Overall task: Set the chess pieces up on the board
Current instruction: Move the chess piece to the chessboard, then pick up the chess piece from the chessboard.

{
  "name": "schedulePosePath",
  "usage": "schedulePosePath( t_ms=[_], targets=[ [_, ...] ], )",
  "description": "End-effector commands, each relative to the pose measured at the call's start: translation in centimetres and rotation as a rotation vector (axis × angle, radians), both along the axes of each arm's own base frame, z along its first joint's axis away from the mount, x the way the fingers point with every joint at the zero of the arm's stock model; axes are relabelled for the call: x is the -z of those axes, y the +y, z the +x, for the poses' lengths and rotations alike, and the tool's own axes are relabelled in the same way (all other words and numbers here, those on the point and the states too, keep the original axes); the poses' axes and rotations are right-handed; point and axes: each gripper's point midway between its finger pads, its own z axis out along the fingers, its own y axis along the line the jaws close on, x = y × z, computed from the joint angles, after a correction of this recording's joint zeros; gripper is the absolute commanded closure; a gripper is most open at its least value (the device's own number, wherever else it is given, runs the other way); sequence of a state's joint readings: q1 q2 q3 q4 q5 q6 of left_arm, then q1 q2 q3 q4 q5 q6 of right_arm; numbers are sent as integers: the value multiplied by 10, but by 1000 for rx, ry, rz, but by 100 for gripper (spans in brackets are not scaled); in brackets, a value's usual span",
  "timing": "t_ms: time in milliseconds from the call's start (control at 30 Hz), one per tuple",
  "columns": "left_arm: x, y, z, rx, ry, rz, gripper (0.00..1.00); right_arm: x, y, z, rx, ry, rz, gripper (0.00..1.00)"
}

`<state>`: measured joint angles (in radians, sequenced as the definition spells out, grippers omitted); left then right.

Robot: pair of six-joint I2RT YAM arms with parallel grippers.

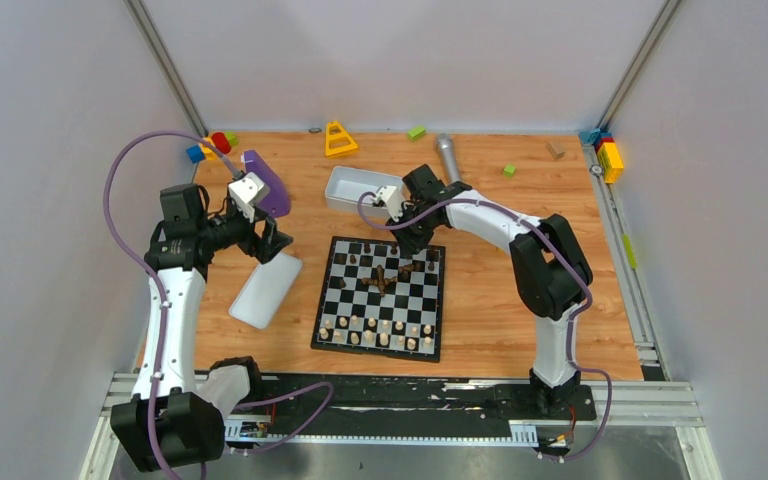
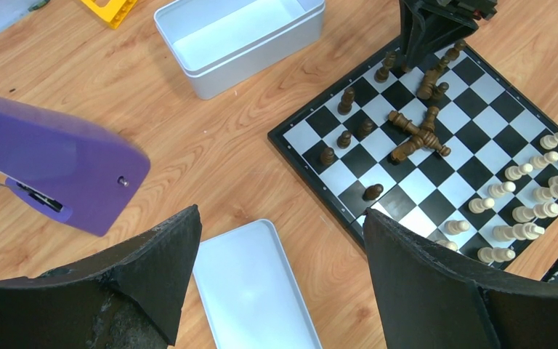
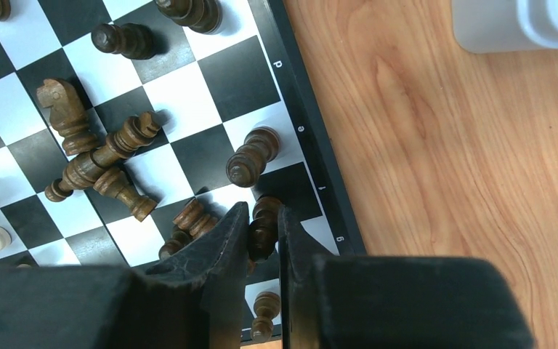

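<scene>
Right claw (image 3: pixel 262 215) pinches one dark piece (image 3: pixel 264 227) on the board (image 3: pixel 182 91) — left claw (image 2: pixel 282 218) gapes.

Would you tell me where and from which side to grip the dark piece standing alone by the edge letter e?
Probably by the narrow stem under its rounded head, coming down from above: the dark piece stands upright on the board, clear of its neighbours, so there is room on either side.

Purple stapler (image 2: pixel 58 167) cropped at left, dark piece (image 3: pixel 264 225) half hidden
</scene>
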<state>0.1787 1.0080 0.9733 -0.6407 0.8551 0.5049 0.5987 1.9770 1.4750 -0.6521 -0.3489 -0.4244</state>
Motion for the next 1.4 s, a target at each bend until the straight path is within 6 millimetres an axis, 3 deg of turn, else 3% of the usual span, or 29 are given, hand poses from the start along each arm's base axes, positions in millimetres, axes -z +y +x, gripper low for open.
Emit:
schedulePosePath(
  t_ms=[0,267,433,567,700,933,1067,1200,1367],
  targets=[
    [-1,0,1,12,-13,4,10,-10,6,15,-2,-40,16,89],
    [0,0,0,13,-11,4,10,-6,6,16,-1,-37,6,88],
    [0,0,0,15,-10,1,10,-7,5,17,3,-47,1,75],
    [-2,0,-1,12,-14,3,10,-23,6,20,11,-76,19,61],
    [-2,1,-3,9,-18,10,9,-50,7,21,14,-125,54,54],
    [-3,1,-6,4,-22,11,9,-81,3,3,-13,-144,97,53],
    [-4,0,-8,3,-20,12,8,-78,3,-19,-55,-112,99,57],
    [-6,0,-9,3,-24,14,8,-60,6,-42,-99,-66,73,58],
    [-7,0,-11,2,-24,11,8,-39,8,-51,-114,-25,36,59]
  ],
)
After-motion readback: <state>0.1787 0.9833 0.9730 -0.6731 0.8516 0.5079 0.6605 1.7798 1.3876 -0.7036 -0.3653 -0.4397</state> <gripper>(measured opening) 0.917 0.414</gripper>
